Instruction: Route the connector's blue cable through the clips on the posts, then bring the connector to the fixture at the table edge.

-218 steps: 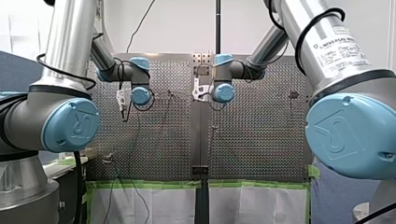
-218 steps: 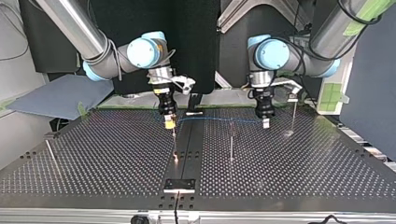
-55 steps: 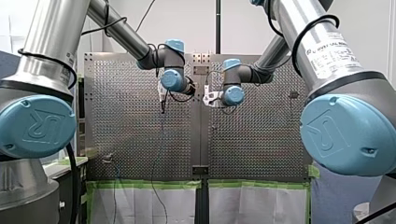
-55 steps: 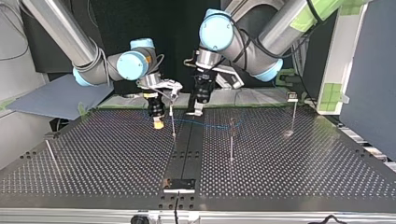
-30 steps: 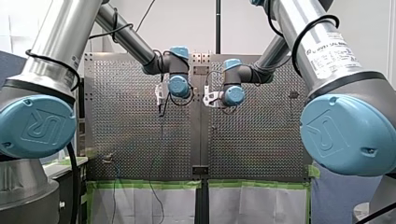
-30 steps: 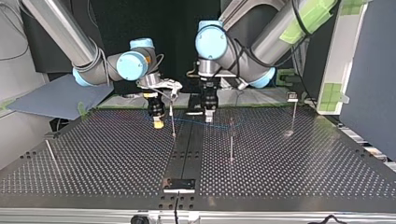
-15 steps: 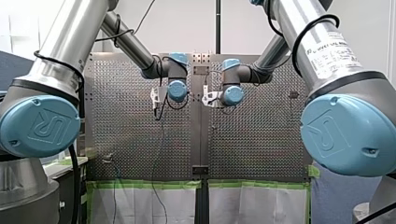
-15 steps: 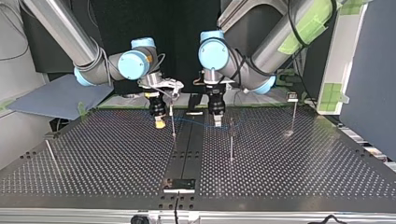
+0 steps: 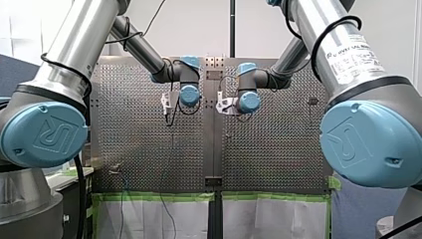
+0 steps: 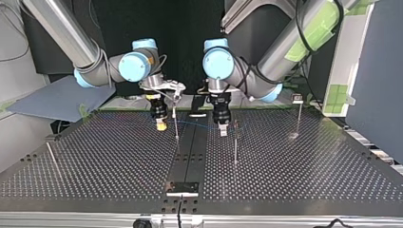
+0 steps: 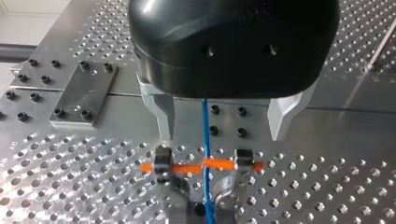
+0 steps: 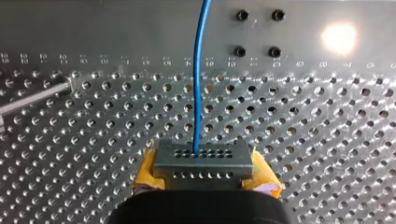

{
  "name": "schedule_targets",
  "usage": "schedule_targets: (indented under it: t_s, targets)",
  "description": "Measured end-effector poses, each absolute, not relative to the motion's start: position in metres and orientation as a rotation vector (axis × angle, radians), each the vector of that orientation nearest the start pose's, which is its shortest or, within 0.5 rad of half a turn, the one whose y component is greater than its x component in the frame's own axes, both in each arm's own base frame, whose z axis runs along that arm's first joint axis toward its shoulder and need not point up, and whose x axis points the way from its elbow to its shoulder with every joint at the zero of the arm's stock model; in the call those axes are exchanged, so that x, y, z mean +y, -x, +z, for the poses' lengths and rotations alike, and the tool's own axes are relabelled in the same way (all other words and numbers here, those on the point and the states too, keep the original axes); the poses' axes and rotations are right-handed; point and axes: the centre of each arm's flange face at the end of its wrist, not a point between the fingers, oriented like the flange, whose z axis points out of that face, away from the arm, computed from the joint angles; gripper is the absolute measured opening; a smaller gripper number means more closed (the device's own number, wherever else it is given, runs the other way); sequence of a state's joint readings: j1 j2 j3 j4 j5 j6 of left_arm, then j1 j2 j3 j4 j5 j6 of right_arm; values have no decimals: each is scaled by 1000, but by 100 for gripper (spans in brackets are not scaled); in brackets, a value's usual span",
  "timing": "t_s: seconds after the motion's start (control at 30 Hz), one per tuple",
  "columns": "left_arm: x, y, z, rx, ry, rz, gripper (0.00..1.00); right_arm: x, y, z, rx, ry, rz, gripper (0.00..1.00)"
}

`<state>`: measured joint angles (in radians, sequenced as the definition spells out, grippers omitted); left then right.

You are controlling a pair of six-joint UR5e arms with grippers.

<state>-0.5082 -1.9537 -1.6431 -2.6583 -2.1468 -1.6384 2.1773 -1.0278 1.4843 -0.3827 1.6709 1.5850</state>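
My right gripper (image 12: 203, 173) is closed on the small grey metal connector with rows of tiny holes (image 12: 201, 158), which sits between its yellow pads (image 12: 262, 176). The gripper's black body is cut off at the edge. The thin blue cable (image 12: 196, 88) leaves the connector and runs straight ahead over the perforated metal table (image 12: 327, 140) until it goes out of view.

My left gripper (image 11: 222, 136) has its two metal fingers (image 11: 164, 116) spread wide and holds nothing. The cable passes between the fingers without touching them, and the black gripper body hides its farther part. Ahead of the fingers there is a metal clip with an orange bar (image 11: 187, 166). The cable crosses this bar, but I cannot tell if it really sits inside the clip.

In the top view the cable is only a faint line between the two grippers, and the connector cannot be made out. A thin upright metal post (image 10: 235, 147) stands just beside my left gripper, at its three o'clock. The flat dark fixture plate (image 10: 182, 188) lies at the table's six o'clock edge, well apart from both grippers. In the front view the blue wrist joints (image 9: 189, 94) cover too much of the grippers to read them.
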Motion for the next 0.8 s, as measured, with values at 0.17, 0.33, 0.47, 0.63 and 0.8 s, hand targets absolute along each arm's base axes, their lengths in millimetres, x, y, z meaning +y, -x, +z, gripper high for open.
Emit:
schedule_targets:
  t_s: [0.17, 0.33, 0.47, 0.63, 0.8]
  targets:
    - [-358, -485, 287, 1545, 111, -13, 99, -477, -477, 246, -976, -1634, 1521, 0]
    - [-359, -491, 285, 1544, 95, -28, 99, -477, -477, 246, -976, -1635, 1520, 0]
    - [-361, -497, 281, 1549, 88, -30, 99, -477, -477, 247, -974, -1636, 1520, 0]
    - [-358, -502, 277, 1555, 95, -17, 99, -477, -477, 246, -974, -1639, 1520, 0]
    - [-354, -506, 277, 1549, 105, -8, 99, -476, -477, 246, -973, -1640, 1520, 0]
